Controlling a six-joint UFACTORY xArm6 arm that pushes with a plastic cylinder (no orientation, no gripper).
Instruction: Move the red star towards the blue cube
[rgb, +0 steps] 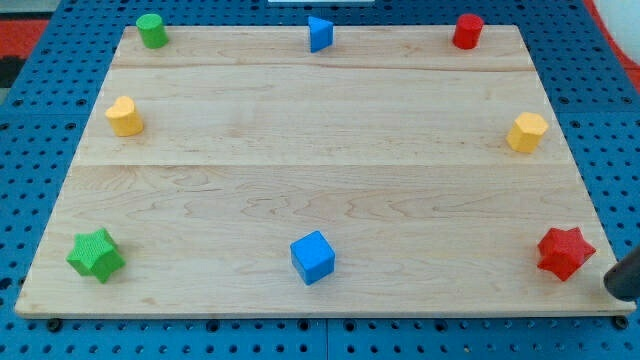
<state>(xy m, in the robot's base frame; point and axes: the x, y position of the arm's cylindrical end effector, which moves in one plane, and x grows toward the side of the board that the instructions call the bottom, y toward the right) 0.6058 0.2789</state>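
Observation:
The red star (565, 251) lies at the view's bottom right corner of the wooden board (320, 170). The blue cube (313, 257) sits at the bottom middle, far to the star's left. My tip (612, 287) is a dark rod end entering at the view's right edge, just right of and slightly below the red star, with a small gap between them.
A green star (96, 254) is at bottom left. A yellow heart (124, 116) is at left, a yellow hexagon (526, 132) at right. Along the top are a green cylinder (151, 30), a blue triangular block (319, 33) and a red cylinder (467, 31).

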